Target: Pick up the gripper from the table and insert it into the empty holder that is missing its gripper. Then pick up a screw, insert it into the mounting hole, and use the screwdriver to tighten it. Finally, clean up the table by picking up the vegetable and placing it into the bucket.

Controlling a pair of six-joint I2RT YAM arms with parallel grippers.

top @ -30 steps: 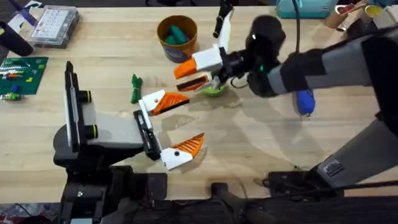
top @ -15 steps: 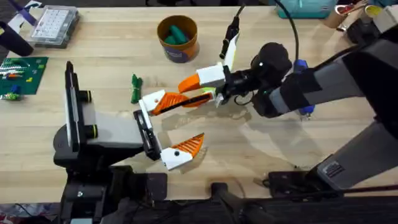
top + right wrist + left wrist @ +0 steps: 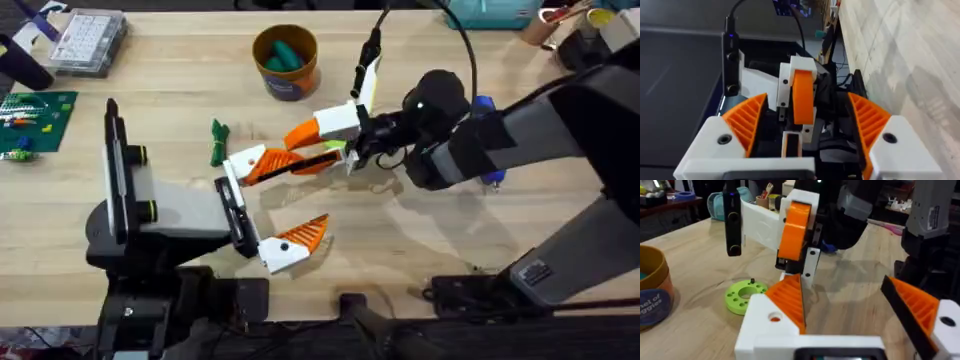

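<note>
The gripper, white base and orange wedge, sits in my left arm's holder as its far finger; its mounting hole shows no screw. My left gripper is open. My right gripper is open, its fingers just above and around that wedge's tip. The blue screwdriver lies behind the right arm, partly hidden. The dark-green vegetable lies left of the holder. The yellow bucket stands at the back with a teal lump inside.
A lime-green ring lies on the table under the right gripper, with a small dark bit on its rim. A clear parts box and a green board sit at the far left. Clutter lines the back right edge.
The right gripper has moved toward the front to the tip of the left arm's far finger. It has barely moved in the last half second. The left arm is still.
</note>
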